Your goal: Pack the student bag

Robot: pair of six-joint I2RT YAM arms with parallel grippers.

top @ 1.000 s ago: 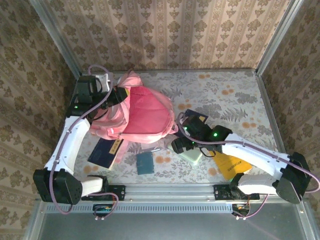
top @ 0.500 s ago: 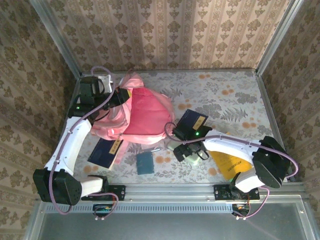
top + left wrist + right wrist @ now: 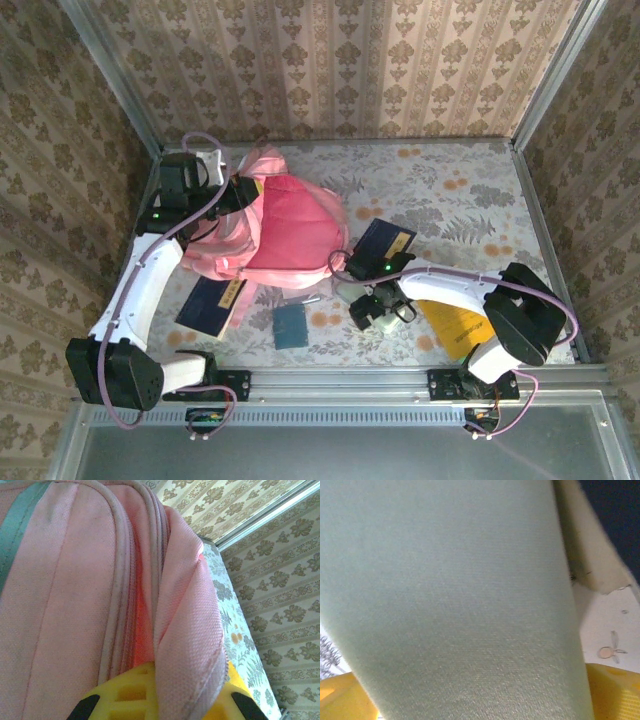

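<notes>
Left claw (image 3: 165,700): pinched shut on the backpack (image 3: 290,235) — its rim between the fingers.
Right claw (image 3: 383,312): spread wide over a pale green pad (image 3: 445,605), gripping nothing.
Risk: fabric slips free — the opening flops closed.

One pink student bag (image 3: 290,235): rim in the closed jaws of the left gripper (image 3: 238,195). One pale green block (image 3: 391,318): between the right gripper's (image 3: 380,308) wide jaws. One navy book (image 3: 383,240): just beyond those jaws. One yellow envelope (image 3: 455,325): beside them, on the surface (image 3: 450,190).
</notes>
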